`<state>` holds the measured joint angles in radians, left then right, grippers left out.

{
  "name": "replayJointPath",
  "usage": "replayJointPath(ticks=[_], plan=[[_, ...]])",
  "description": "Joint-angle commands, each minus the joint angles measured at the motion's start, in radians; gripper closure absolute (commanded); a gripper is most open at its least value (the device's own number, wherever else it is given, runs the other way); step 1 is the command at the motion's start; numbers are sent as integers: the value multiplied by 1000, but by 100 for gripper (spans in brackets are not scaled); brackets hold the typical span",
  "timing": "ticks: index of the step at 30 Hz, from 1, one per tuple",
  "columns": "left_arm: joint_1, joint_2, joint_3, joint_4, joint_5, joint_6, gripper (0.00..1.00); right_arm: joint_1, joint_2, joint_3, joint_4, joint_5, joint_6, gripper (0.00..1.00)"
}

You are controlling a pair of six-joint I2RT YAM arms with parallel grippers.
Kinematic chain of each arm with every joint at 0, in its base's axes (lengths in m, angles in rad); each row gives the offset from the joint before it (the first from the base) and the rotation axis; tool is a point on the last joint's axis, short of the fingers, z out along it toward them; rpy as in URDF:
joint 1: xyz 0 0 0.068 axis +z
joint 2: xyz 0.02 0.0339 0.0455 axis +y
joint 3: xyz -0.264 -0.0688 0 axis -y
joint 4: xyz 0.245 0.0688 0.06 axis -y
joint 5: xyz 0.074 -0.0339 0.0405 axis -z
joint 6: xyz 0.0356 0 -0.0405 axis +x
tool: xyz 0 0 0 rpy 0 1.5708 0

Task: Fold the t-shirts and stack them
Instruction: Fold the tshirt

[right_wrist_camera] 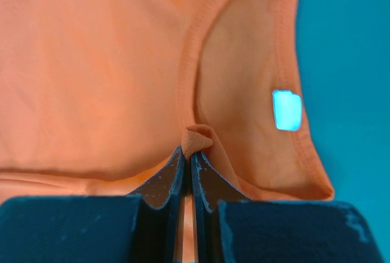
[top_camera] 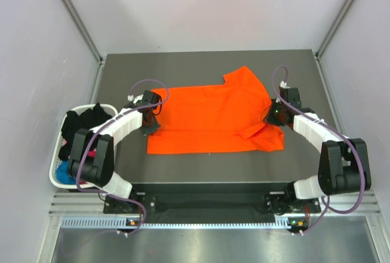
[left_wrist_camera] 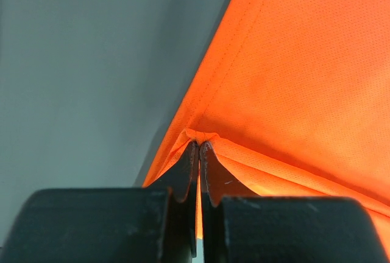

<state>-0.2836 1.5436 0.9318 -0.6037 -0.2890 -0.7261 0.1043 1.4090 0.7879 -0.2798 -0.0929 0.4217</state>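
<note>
**Two tools, both pinching the orange tee**

Both my arms are bent the same way: elbows swung out to the sides near the front edge of the tabletop [top_camera: 201, 175], forearms angling inward and away from the bases, wrists tipped down onto the cloth.

My left tool [top_camera: 150, 124] sits at the left edge of the orange tee [top_camera: 207, 114]. Its jaws are pressed together on a small peak of fabric [left_wrist_camera: 198, 135] just inside the stitched edge.

My right tool [top_camera: 273, 115] is at the tee's right end, by the neckline. Its jaws are closed on a little nub of cloth [right_wrist_camera: 198, 136] at the collar, near the white neck label [right_wrist_camera: 286, 109].

The tee lies spread across the middle of the tabletop, one sleeve pointing to the far side.

Other t-shirts [top_camera: 82, 123], black, magenta and blue, are heaped in a white basket [top_camera: 55, 181] off the tabletop's left side, beside my left elbow.
</note>
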Motion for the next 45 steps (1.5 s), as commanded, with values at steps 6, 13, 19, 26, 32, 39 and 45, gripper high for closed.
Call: replayJointPath(ticks=[6, 13, 19, 26, 32, 39, 45], plan=[[6, 49, 59, -14, -42, 10, 100, 81, 108, 145, 15, 131, -70, 95], [6, 81, 73, -11, -68, 24, 100, 94, 125, 168, 5, 208, -93, 96], [4, 96, 82, -25, -65, 13, 98, 95, 175, 201, -22, 213, -81, 91], [3, 55, 145, -88, -82, 13, 79, 113, 153, 272, -73, 206, -43, 72], [-26, -46, 183, -114, -73, 42, 69, 147, 75, 258, -113, 206, 40, 60], [-34, -172, 81, 5, 241, 53, 68, 198, 47, 160, -73, 214, 186, 55], [-43, -172, 4, 33, 284, 44, 68, 221, 93, 120, 7, 203, 288, 56]])
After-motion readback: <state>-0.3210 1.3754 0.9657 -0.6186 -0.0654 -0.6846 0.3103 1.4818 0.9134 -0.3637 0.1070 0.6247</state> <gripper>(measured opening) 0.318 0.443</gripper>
